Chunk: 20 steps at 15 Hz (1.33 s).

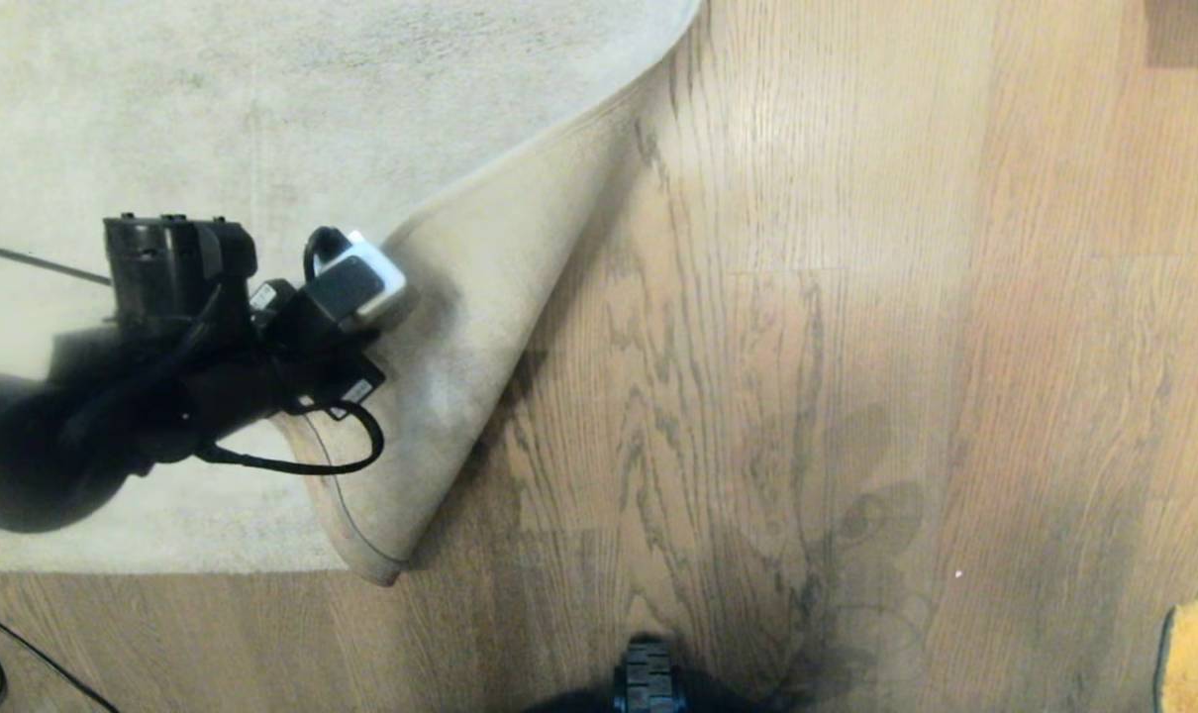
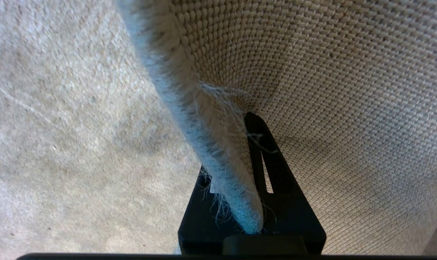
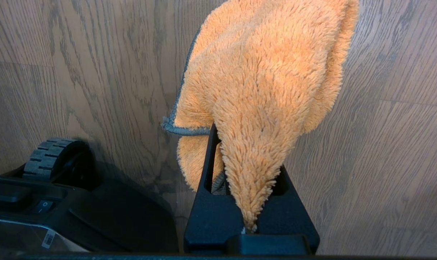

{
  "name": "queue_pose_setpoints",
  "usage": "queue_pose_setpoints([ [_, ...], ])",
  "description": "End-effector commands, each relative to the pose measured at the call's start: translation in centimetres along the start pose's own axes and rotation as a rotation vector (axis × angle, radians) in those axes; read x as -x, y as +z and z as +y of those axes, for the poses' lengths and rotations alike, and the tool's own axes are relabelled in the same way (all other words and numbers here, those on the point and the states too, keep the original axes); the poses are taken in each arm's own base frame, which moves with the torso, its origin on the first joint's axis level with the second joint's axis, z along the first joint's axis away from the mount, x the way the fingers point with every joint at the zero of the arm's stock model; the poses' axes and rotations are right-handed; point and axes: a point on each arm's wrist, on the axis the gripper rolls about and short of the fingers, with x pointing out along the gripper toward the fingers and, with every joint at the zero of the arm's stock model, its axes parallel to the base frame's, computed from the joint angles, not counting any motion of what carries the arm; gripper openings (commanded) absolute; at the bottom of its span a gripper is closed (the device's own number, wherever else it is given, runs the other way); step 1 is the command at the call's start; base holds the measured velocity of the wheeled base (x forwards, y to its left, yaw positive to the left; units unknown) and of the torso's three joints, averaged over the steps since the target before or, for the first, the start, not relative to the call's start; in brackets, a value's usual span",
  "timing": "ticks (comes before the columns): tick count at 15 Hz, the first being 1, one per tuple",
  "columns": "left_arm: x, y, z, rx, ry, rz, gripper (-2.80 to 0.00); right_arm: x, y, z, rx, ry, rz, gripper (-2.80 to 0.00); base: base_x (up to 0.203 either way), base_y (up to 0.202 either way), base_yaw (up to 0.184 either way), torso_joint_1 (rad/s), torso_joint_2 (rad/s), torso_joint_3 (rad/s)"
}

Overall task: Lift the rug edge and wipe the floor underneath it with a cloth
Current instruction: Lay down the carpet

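Rug edge [image 2: 218,155] pinched in left pincer [image 2: 249,202], cloth [image 3: 262,94] in right pincer [image 3: 251,216], cloth half cropped overhead.

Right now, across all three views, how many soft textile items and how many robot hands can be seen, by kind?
Large grey-beige low-pile rug, corner folded back: 1
Orange fluffy cloth, clamped in the right hand: 1
Black robot hands, including the left hand pinching the rug edge: 2
Total: 4

Bare floor [image 1: 757,396] lies open beside the folded-back rug edge [image 1: 480,327] — the base wheel [image 1: 647,678] and a corner of the cloth intrude.
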Motion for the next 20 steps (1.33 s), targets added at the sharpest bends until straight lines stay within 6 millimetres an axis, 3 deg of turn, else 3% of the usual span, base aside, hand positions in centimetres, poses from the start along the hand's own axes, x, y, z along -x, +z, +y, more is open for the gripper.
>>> queue_pose_setpoints([
  [1, 0.3, -0.1, 0.0, -0.004, 0.001, -0.001, -2.8, 0.0, 0.0, 0.0, 0.001, 0.002, 0.003, -2.8, 0.0, 0.0, 0.0, 0.0, 0.0, 0.0],
  [7, 1.2, 0.8, 0.0, -0.005, 0.003, -0.039, -2.8, 0.0, 0.0, 0.0, 0.001, 0.002, 0.003, -2.8, 0.0, 0.0, 0.0, 0.0, 0.0, 0.0],
  [14, 4.4, 2.5, 2.3, 0.017, 0.088, -0.133, -2.8, 0.0, 0.0, 0.0, 0.001, 0.001, 0.003, -2.8, 0.0, 0.0, 0.0, 0.0, 0.0, 0.0],
  [20, 5.5, 3.1, 2.0, 0.038, 0.096, -0.155, -2.8, 0.0, 0.0, 0.0, 0.001, 0.002, 0.003, -2.8, 0.0, 0.0, 0.0, 0.0, 0.0, 0.0],
])
